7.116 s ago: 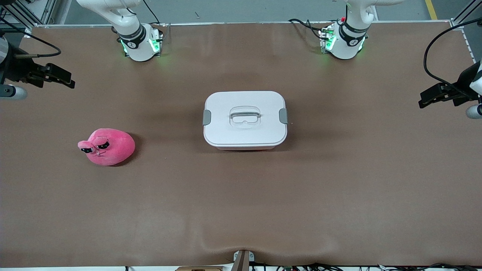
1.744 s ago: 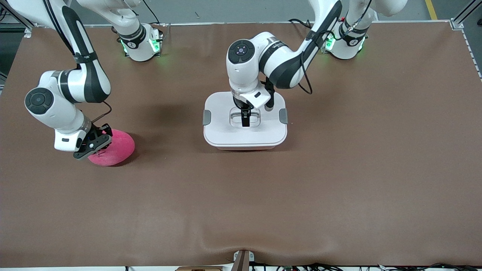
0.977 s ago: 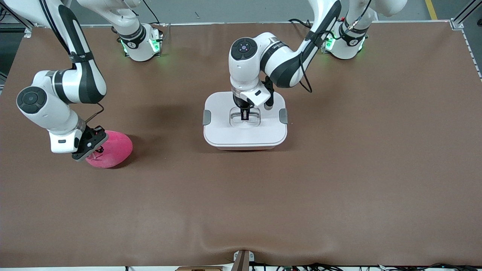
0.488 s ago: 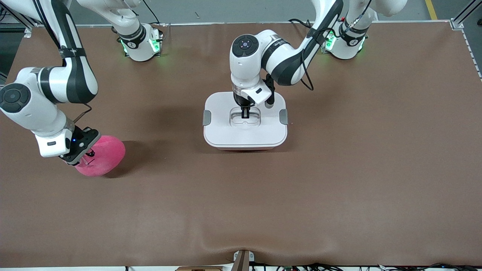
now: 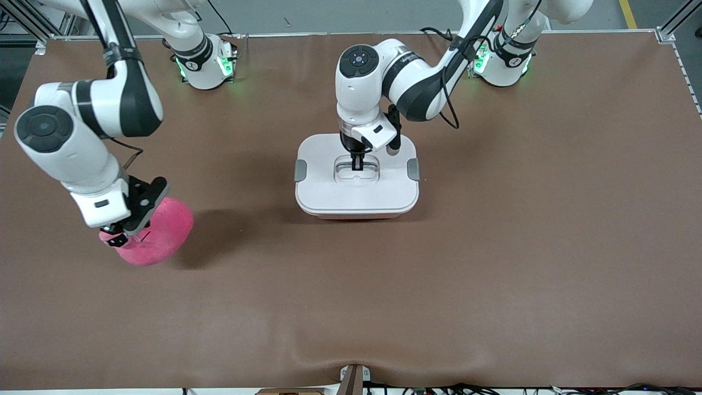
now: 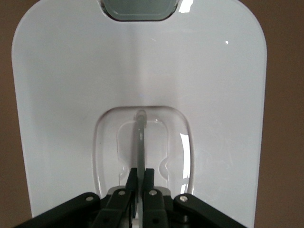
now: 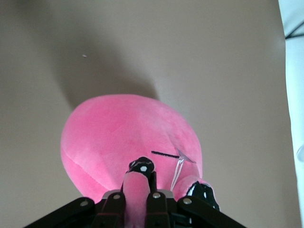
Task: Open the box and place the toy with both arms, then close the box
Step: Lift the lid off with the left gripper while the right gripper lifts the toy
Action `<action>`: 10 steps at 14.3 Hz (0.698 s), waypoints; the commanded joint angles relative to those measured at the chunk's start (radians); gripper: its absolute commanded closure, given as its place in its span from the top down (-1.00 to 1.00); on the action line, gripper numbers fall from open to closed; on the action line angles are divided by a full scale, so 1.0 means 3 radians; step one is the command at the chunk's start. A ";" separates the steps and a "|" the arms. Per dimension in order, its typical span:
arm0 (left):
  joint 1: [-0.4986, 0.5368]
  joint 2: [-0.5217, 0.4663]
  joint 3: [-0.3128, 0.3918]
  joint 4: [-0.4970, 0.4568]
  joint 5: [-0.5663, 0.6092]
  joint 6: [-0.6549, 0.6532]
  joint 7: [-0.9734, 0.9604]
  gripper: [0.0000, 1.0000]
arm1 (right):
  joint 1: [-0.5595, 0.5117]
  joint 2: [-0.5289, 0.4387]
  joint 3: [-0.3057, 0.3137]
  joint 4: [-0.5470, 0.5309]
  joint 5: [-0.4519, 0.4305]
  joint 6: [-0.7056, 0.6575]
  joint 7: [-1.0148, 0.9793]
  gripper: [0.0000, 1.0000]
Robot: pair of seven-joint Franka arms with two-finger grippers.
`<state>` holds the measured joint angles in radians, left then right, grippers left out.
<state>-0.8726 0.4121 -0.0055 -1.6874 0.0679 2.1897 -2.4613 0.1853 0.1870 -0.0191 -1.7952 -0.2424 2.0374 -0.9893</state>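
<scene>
The box (image 5: pixel 356 189) sits mid-table with its white lid (image 6: pixel 71 95) on and grey side clips (image 5: pixel 300 170). My left gripper (image 5: pixel 357 163) is shut on the thin handle (image 6: pixel 141 142) in the lid's recessed centre. The pink plush toy (image 5: pixel 159 236) hangs above the table toward the right arm's end. My right gripper (image 5: pixel 118 237) is shut on one of the toy's eye stalks (image 7: pixel 137 187), with the other eye (image 7: pixel 202 190) beside the fingers. The toy's shadow lies on the table under it.
The brown table mat (image 5: pixel 493 247) spreads around the box. The arms' bases (image 5: pixel 205 63) stand along the table edge farthest from the front camera. A bracket (image 5: pixel 354 378) sits at the nearest edge.
My right gripper has lifted the toy off the table, and it now hangs higher with a shadow beneath. My left gripper stays shut on the lid handle; the box has barely shifted.
</scene>
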 commanded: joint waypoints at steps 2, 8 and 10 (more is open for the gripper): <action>0.0020 -0.0284 0.0023 -0.0112 0.0075 -0.0084 -0.0054 -1.00 | 0.0118 -0.0020 -0.0013 0.0206 -0.0102 -0.0333 -0.0067 -1.00; 0.0388 -0.0591 0.0018 -0.0118 0.0075 -0.0365 0.0135 -1.00 | 0.0262 0.0021 -0.0013 0.0303 -0.0077 -0.0471 -0.0021 -1.00; 0.0500 -0.0652 0.0018 -0.0123 0.0075 -0.0447 0.0227 -1.00 | 0.0257 0.0021 -0.0013 0.0318 -0.0077 -0.0471 -0.0046 -1.00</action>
<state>-0.7468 0.2582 0.0067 -1.6931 0.0691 2.0740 -2.4133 0.2588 0.1891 -0.0188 -1.7254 -0.2516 1.9158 -0.9924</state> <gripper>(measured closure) 0.934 0.863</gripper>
